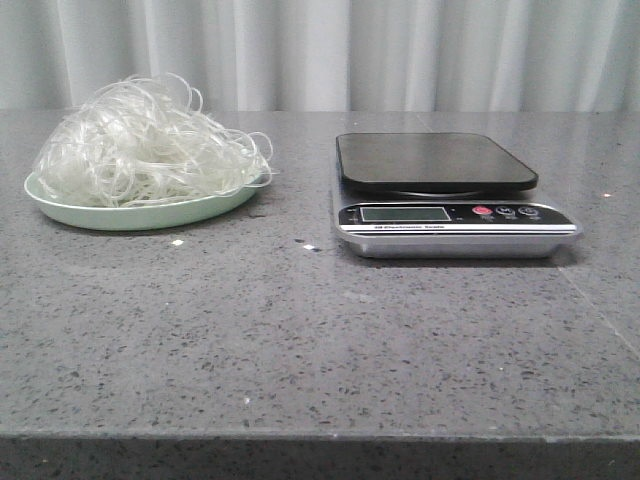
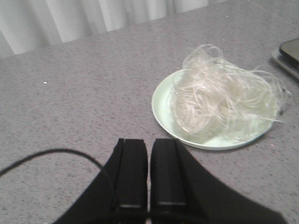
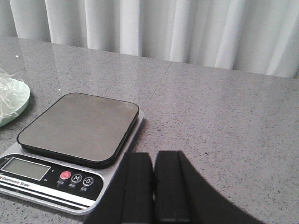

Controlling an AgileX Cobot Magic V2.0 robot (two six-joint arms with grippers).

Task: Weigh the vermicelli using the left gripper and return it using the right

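Grey speckled stone-look table [image 1: 300,340] fills the front view, w/ a pale pleated curtain [image 1: 400,50] closing off the back. Neither arm shows in the front view.

Scale [image 1: 455,215]: sits right of centre, dark rectangular platform [image 1: 435,160] on a silver base. Platform bare, nothing on it. Display [image 1: 403,213] unlit as far as can be judged. Printed strip under the display reads approx. "Electronic Scale"; first characters too small to confirm. Red button plus two dark ones beside the display, one marked "M" in the right wrist view; tiny captions beneath them illegible.

Plate [image 1: 60,208]: pale green, left side of table, well apart from the scale.

Vermicelli [image 1: 145,140]: loose whitish tangle heaped on the plate, covering most of it, a few strands looping over the rim. Not yet lifted.

Left gripper [image 2: 148,172]: hovers above bare table near the plate, jaws narrow, almost touching, holding nothing.

Right gripper [image 3: 154,184]: poised just beside the scale's near corner, jaws likewise nearly closed, empty.

Progress: judged at start. No step done. Left to do: left arm picks up noodles, places on platform, reading taken; right arm then carries them back to the plate.
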